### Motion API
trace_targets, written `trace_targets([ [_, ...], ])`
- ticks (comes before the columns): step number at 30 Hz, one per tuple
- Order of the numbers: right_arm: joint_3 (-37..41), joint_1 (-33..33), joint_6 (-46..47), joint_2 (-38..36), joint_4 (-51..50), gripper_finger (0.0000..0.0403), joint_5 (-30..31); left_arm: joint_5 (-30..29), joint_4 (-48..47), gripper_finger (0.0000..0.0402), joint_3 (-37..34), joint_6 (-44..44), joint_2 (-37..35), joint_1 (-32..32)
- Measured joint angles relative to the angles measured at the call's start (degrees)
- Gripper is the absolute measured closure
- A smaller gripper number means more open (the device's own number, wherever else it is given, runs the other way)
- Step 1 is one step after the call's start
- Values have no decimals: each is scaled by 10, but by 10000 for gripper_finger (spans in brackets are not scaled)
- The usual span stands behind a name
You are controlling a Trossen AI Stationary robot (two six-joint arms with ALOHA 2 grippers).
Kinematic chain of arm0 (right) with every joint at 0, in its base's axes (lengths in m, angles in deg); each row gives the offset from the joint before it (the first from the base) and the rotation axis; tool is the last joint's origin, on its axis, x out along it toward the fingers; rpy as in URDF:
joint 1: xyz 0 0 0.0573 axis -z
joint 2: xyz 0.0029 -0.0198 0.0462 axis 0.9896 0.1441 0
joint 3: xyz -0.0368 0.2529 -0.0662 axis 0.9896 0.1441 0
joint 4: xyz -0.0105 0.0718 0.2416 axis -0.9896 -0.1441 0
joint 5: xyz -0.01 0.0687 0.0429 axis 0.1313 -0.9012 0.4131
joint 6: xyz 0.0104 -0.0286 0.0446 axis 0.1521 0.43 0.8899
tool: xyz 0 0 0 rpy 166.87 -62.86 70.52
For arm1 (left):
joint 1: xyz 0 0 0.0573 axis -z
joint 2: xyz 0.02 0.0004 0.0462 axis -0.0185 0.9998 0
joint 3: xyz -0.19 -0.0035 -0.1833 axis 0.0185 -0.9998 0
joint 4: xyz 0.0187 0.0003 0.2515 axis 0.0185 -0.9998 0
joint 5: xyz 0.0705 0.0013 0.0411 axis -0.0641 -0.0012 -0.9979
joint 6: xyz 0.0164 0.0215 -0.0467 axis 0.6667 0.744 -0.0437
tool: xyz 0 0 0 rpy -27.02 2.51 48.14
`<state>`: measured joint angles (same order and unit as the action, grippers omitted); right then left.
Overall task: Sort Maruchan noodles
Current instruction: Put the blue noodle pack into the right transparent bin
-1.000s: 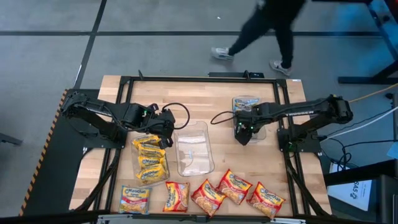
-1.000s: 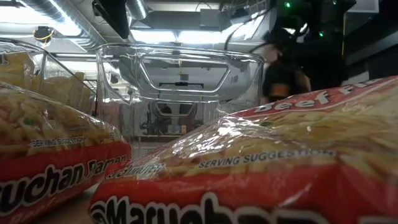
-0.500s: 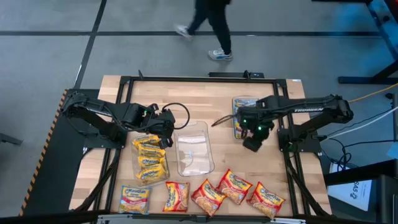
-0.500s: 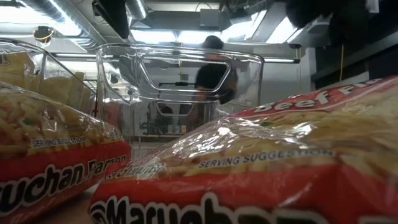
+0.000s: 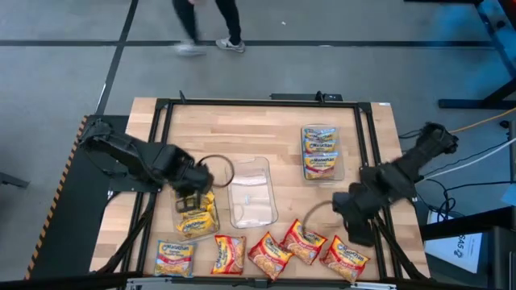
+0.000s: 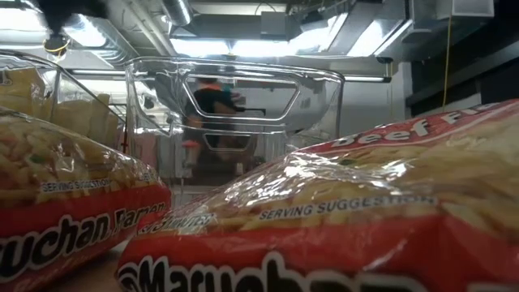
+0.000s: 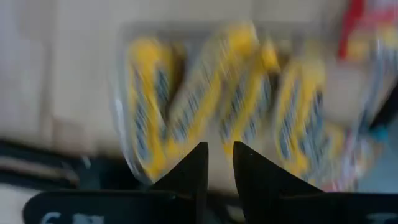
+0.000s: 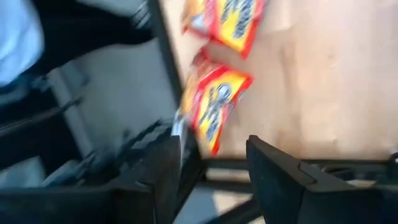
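Note:
Five Maruchan packets lie flat in a row along the near edge, from a yellow-red one (image 5: 175, 258) to a red-orange one (image 5: 344, 259). Yellow packets (image 5: 196, 213) fill the left clear tray, and blue-edged ones (image 5: 321, 153) fill the far right tray. My left gripper (image 5: 193, 201) hovers over the yellow packets (image 7: 217, 106), its fingers a narrow gap apart and holding nothing. My right gripper (image 5: 359, 229) hangs open above the rightmost red-orange packets (image 8: 217, 106). Two red packets (image 6: 324, 219) fill the front of the low view.
An empty clear tray (image 5: 251, 193) stands between the two arms, also in the low view (image 6: 235, 105). A black frame (image 5: 367, 161) runs round the table. Bare wood shows at the far left (image 5: 218, 129). A person (image 5: 205, 20) walks on the floor beyond the far edge.
My right gripper has swung from over the far right tray toward the near right corner and now hangs above the red-orange packets. My left gripper has shifted toward the near edge and left, over the yellow tray. The person beyond the table has walked leftward.

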<state>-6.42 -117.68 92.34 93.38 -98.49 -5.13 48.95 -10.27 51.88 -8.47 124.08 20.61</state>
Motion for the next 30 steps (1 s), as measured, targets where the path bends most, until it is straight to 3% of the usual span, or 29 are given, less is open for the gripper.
trace_targets([
  [6,2,-136,210,8,34,224,267,101,0,333,-1,-131,-22,108],
  [10,2,-198,299,27,82,224,427,110,57,333,0,-271,-37,199],
  [12,2,-216,303,40,110,224,473,97,100,333,0,-337,-40,248],
  [19,2,-229,297,82,156,224,497,-53,198,333,0,-496,-14,354],
  [23,2,-219,297,103,157,224,499,-44,193,333,0,-573,24,369],
  [26,3,-216,297,116,156,224,491,-40,220,333,0,-577,62,383],
  [30,3,-210,296,133,157,224,480,10,262,333,0,-576,114,401],
])
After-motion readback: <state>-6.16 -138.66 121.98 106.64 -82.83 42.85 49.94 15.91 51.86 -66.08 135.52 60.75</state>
